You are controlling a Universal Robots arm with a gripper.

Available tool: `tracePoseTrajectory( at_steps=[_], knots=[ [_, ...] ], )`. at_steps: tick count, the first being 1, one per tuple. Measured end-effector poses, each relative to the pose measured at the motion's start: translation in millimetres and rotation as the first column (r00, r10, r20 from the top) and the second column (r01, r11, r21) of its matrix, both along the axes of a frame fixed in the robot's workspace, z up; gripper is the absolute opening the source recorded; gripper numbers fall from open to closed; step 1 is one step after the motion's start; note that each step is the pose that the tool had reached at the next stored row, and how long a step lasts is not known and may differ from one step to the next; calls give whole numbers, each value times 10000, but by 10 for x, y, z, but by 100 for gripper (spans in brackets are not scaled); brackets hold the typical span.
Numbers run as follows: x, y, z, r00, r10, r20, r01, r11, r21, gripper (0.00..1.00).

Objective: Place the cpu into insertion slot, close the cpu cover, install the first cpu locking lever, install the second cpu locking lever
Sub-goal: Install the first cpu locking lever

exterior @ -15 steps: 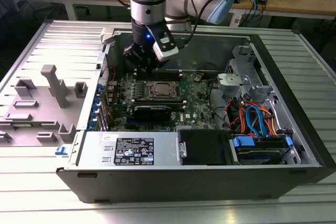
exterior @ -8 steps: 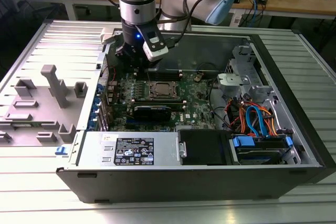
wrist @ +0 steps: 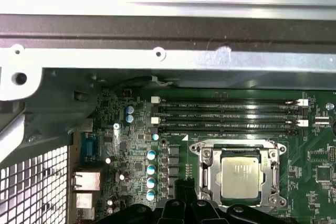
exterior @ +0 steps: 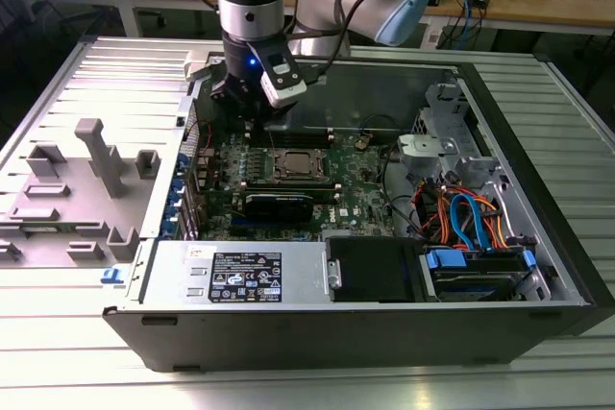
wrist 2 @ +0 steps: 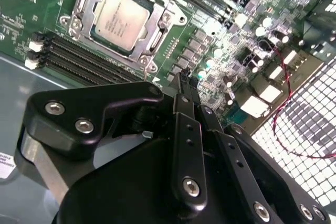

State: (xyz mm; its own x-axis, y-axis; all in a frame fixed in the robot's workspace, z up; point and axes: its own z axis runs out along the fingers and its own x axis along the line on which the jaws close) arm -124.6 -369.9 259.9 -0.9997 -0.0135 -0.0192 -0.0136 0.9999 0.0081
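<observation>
The cpu (exterior: 295, 166) (wrist 2: 119, 18) (wrist: 241, 174) lies flat in the insertion slot (wrist: 237, 201), silver top up, on the green board inside the open computer case. The cpu cover (wrist 2: 153, 34) (wrist: 208, 174), a silver frame, lies down around it. My gripper (exterior: 254, 132) (wrist 2: 184, 80) (wrist: 186, 183) hangs above the board beside the socket, toward the exterior view's left. It touches neither the cpu nor the cover. Its black fingers (wrist 2: 190, 129) meet at the tips with nothing between them.
Long black memory slots (wrist: 226, 114) (wrist 2: 89, 59) run along the socket. A black card (exterior: 279, 204) and a silver power supply (exterior: 240, 276) sit nearer the case front. Coloured cables (exterior: 461, 218) fill the exterior view's right. A grey fixture (exterior: 91, 160) stands outside the case.
</observation>
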Motion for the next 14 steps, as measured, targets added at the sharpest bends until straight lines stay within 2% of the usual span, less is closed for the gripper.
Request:
tracePoseTrajectory(
  at_steps=[9, 14],
  knots=[
    [-19, 60, -4, 10000, 1, 1, -1, 10000, 0, 11],
    [-23, 126, -4, 10000, 22, 1, -22, 10000, 0, 11]
  ],
)
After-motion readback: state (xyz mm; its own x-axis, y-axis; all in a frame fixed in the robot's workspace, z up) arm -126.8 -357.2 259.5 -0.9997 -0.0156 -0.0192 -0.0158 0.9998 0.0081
